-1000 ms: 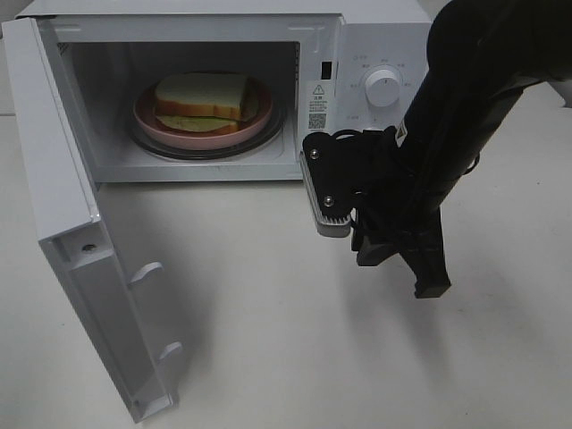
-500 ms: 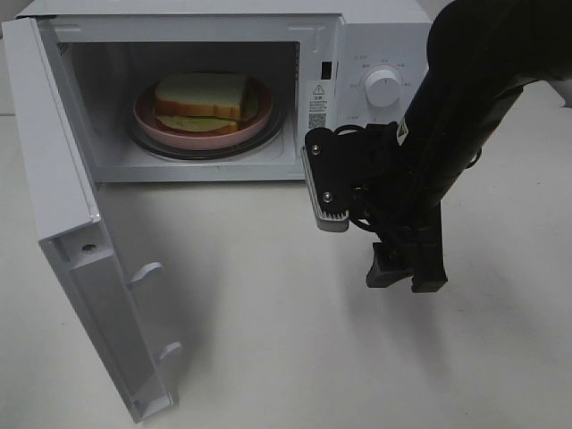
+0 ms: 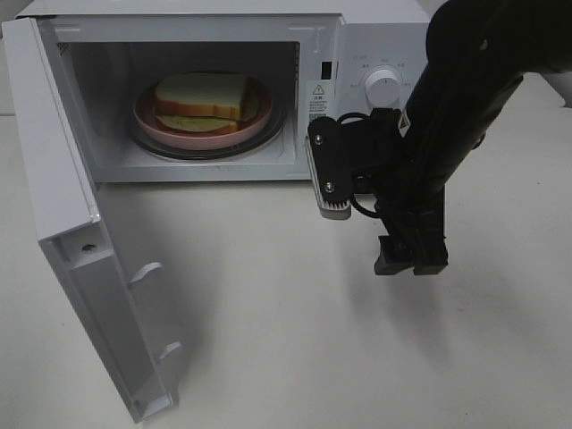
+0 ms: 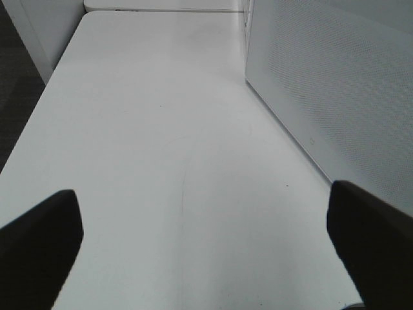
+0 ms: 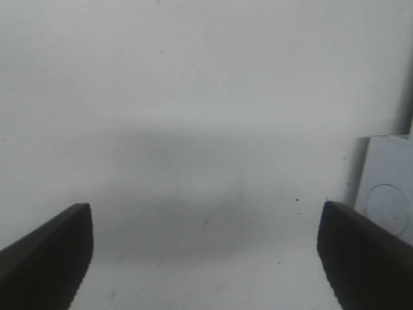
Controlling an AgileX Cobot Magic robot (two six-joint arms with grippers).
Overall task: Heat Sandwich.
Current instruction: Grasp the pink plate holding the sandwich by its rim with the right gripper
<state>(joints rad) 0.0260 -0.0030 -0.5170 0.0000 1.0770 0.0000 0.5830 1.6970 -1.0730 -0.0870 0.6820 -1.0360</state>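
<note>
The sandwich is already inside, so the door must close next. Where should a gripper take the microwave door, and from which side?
Take the door at its free edge, where leverage is greatest, coming from its outer face on the left of the exterior view. It stands wide open, and latch hooks jut from the inner face, so that side is probably best avoided.

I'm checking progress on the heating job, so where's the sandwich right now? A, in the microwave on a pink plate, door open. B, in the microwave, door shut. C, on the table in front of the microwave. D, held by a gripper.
A: the sandwich sits on the pink plate inside the microwave, and the door stands wide open.
</note>
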